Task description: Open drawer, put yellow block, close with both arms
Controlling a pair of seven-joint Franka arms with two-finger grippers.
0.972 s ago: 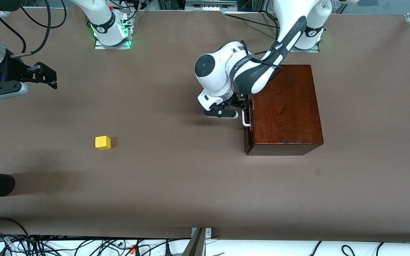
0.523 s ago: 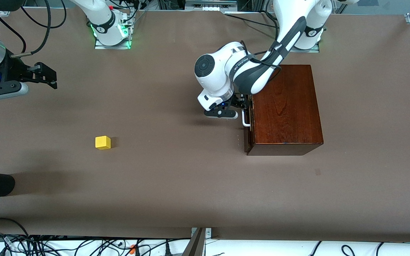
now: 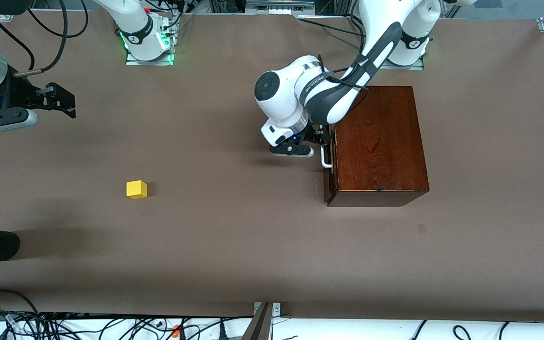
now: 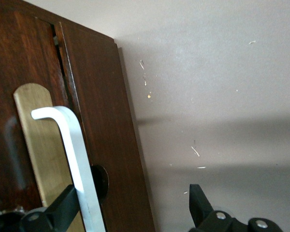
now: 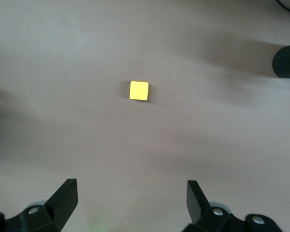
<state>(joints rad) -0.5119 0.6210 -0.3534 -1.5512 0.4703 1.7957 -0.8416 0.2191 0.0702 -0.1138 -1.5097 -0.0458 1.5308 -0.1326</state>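
Our left gripper [image 4: 130, 212] has its jaws spread wide around the white handle [image 4: 75, 159] of the drawer [image 3: 331, 160], not yet clamped; the arm has shifted slightly, and closing comes next. Our right gripper [image 5: 130, 200] waits, jaws wide and empty, above the table's right-arm edge, the yellow block [image 3: 136, 189] untouched on the table [image 3: 234, 245].

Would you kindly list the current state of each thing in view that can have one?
drawer: nearly shut, a thin gap shows.
white handle: between the left gripper's fingers, not clamped.
yellow block: resting on the table, untouched.
left gripper: open, around the handle.
right gripper: open, waiting in the air over the table.
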